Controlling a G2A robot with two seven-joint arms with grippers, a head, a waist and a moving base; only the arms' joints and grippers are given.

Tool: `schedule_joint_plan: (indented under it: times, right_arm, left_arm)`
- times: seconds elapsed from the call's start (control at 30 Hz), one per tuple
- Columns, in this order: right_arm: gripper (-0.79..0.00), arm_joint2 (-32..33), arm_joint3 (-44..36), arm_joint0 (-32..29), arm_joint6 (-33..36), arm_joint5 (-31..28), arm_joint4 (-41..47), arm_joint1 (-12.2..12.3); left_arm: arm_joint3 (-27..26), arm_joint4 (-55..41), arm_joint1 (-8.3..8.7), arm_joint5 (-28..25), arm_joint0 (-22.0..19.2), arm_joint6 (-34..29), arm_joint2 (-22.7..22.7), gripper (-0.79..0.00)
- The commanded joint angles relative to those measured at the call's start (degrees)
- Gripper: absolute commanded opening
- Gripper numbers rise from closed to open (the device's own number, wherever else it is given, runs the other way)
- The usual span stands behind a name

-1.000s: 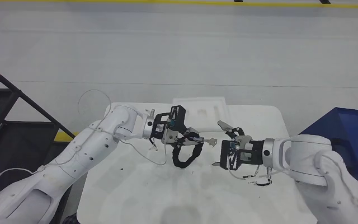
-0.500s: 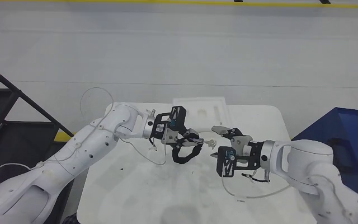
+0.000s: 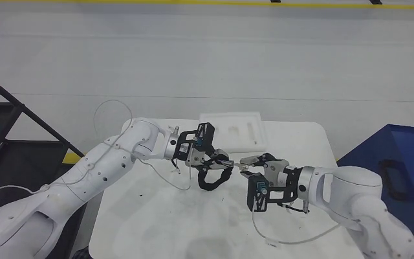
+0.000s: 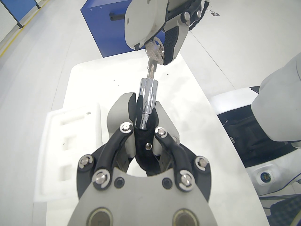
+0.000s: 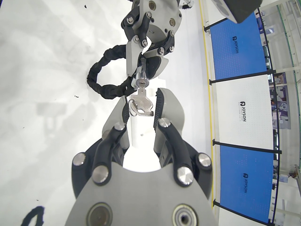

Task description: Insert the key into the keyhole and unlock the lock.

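The right gripper (image 4: pixel 154 54) is closing around the key's flat head, and the key is pointing left, in one straight line with the shiny cable lock (image 4: pixel 147 102) that the left gripper (image 5: pixel 144 71) is squeezing above the table (image 4: pixel 94 78), its tip sitting inside the keyhole (image 5: pixel 142 83).

Overhead; opposed wrist close-ups sharing lock (image 4: pixel 147 104)

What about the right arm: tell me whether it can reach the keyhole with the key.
Probably yes. The right gripper is closing around the head of the key, which already sits in the lock, held toward it by the left gripper, nothing between. The keyhole has the key in it, so it may not need realigning.
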Motion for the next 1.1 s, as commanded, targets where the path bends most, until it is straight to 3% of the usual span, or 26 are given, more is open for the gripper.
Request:
schedule_joint_plan:
  times: [0.0, 0.07, 0.53, 1.07]
  right_arm:
    - [-0.702, -0.13, -0.06, -0.02, -0.24, 0.26, -0.26, 0.03]
    - [-0.785, -0.23, 0.09, -0.02, -0.53, 0.57, -0.31, 0.05]
    - [-0.785, 0.50, 0.65, -1.28, 0.11, 6.22, 7.19, 0.00]
    - [-0.785, 2.32, 4.19, -4.60, 6.07, 16.92, 29.18, -0.01]
  left_arm:
    - [0.04, -0.06, 0.05, 0.00, -0.19, 0.11, 0.22, -0.785]
    - [-0.03, -0.10, 0.10, 0.00, -0.38, 0.31, 0.48, -0.785]
    - [0.23, 1.60, 0.36, 0.00, -0.65, 4.28, 1.28, -0.785]
    - [0.35, 7.85, -0.14, 0.00, 0.10, 9.65, 0.15, -0.785]
